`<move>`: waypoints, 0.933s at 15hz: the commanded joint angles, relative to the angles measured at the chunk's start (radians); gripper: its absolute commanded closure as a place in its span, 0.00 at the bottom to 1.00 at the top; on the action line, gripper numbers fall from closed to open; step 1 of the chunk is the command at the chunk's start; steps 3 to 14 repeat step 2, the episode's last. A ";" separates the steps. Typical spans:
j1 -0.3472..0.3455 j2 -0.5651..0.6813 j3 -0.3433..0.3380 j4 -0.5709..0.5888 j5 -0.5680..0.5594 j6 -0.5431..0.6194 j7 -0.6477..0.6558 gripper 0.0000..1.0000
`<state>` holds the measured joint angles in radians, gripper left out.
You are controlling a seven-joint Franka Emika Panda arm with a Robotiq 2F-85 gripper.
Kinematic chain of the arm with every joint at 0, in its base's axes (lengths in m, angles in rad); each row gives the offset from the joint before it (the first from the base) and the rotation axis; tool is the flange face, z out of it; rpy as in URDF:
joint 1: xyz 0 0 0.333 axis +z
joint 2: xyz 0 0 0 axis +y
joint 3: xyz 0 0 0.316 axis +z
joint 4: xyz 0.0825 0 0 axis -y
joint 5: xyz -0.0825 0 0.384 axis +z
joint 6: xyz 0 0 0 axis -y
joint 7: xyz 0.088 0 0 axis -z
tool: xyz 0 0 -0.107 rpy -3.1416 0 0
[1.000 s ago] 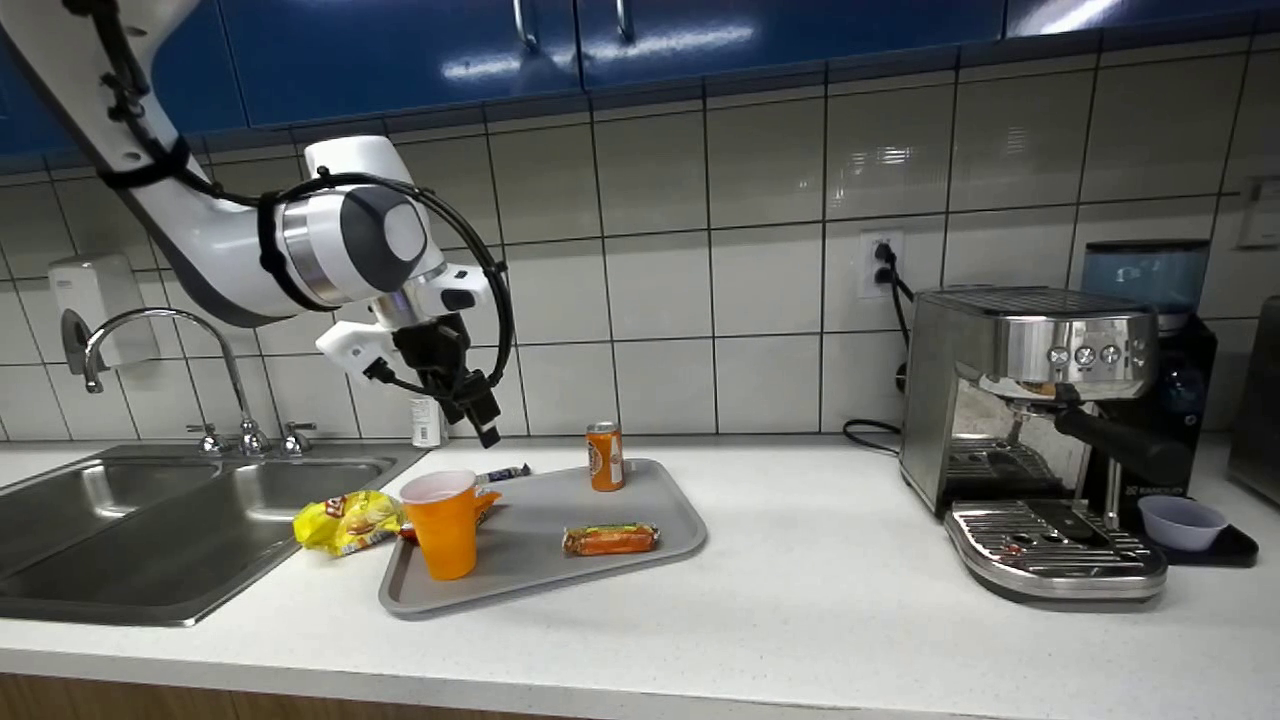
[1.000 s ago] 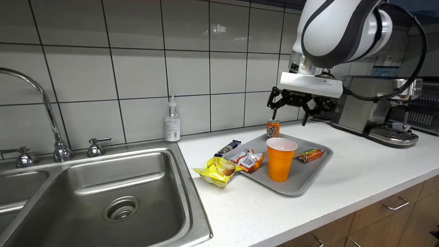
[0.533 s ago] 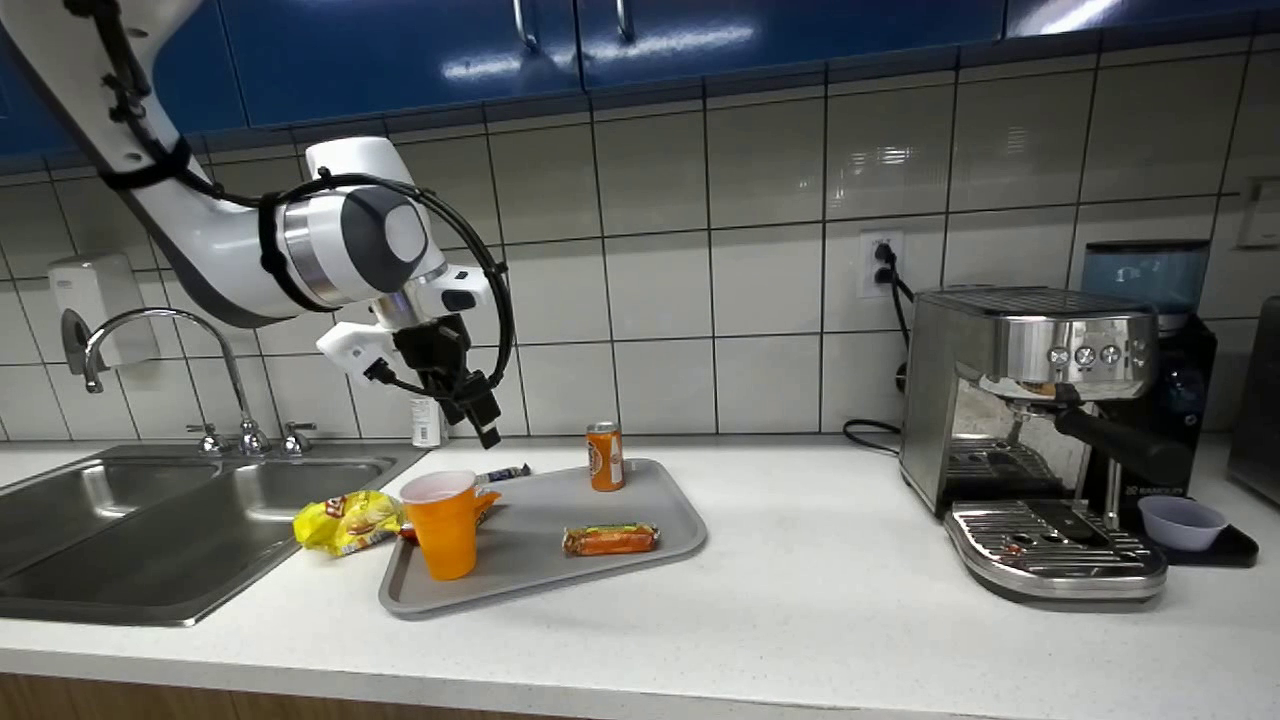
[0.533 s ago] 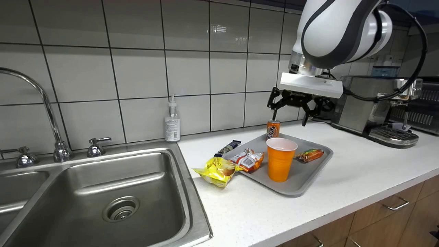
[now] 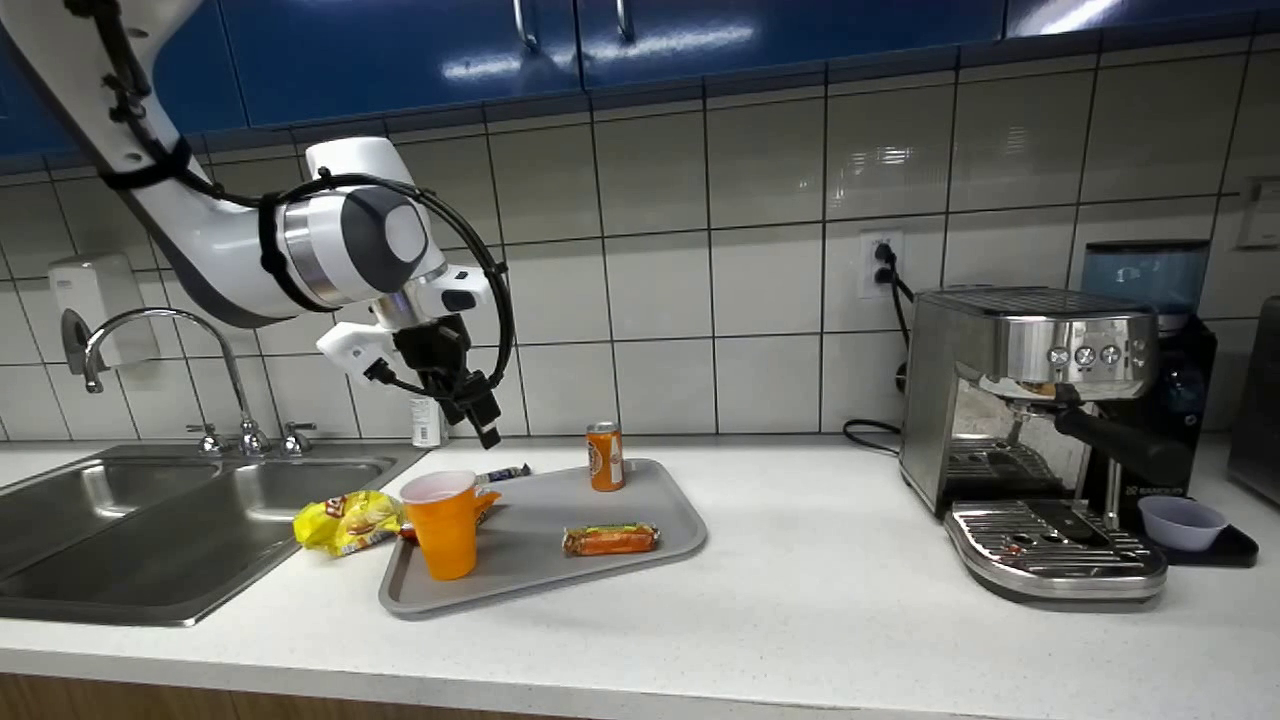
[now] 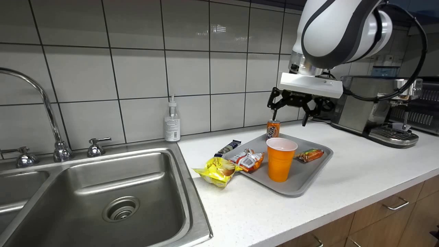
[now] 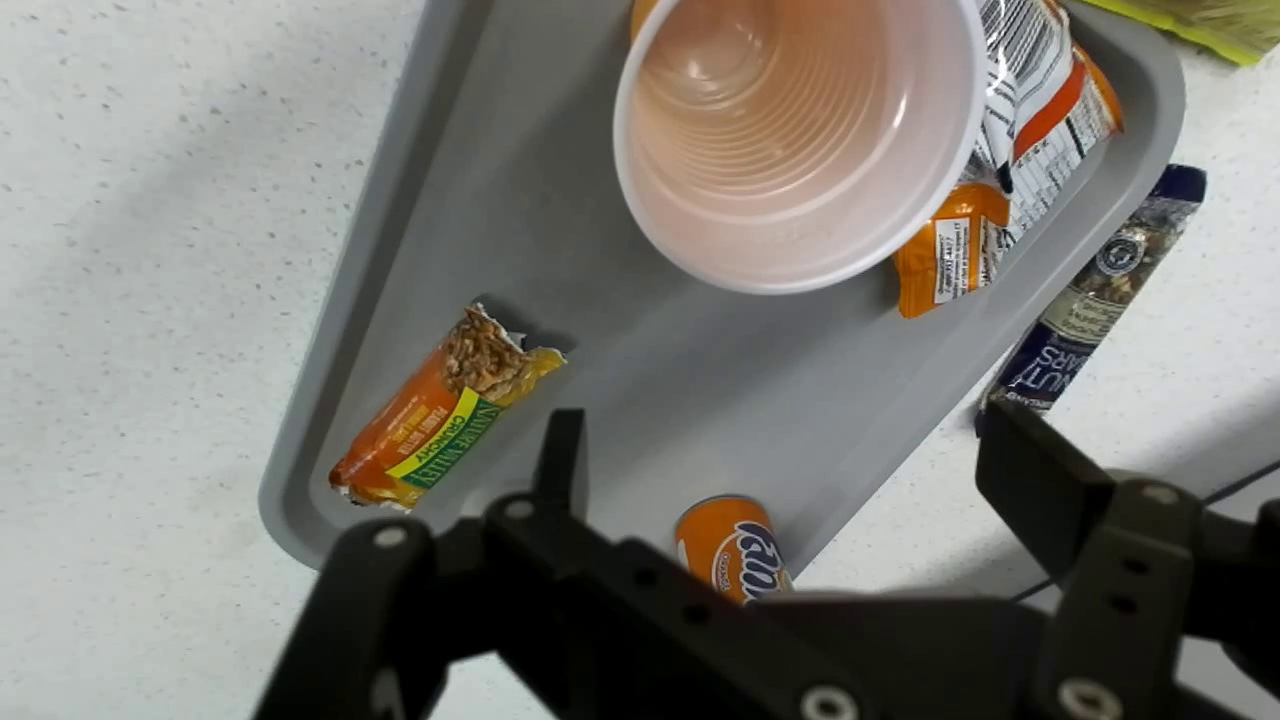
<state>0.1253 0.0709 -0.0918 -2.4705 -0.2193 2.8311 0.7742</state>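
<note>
Pale tiles (image 6: pixel 139 72) are rising behind a white counter (image 5: pixel 820 570), where a gray tray (image 6: pixel 307 171) is carrying an upright orange cup (image 6: pixel 280 163), an orange can (image 6: pixel 273 130) and a wrapped granola bar (image 7: pixel 435 425). The jaws are hanging wide apart above the tray, while a yellow packet (image 6: pixel 217 172) is lying at its edge, near the sink (image 6: pixel 116 168).

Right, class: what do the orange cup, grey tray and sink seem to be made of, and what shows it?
Orange cup: probably thin, satin plastic; its pale inside shows fine rings.
Grey tray: likely matte plastic, though coated metal is possible; dull, even colour, rounded corners.
Sink: metal, probably satin stainless steel; silvery with soft, streaky highlights.
</note>
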 commanded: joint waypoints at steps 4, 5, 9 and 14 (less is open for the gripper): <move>-0.022 -0.001 0.021 0.001 0.001 -0.002 -0.003 0.00; -0.022 -0.001 0.021 0.001 0.001 -0.002 -0.003 0.00; -0.022 -0.001 0.021 0.001 0.001 -0.002 -0.003 0.00; -0.022 -0.001 0.021 0.001 0.001 -0.002 -0.003 0.00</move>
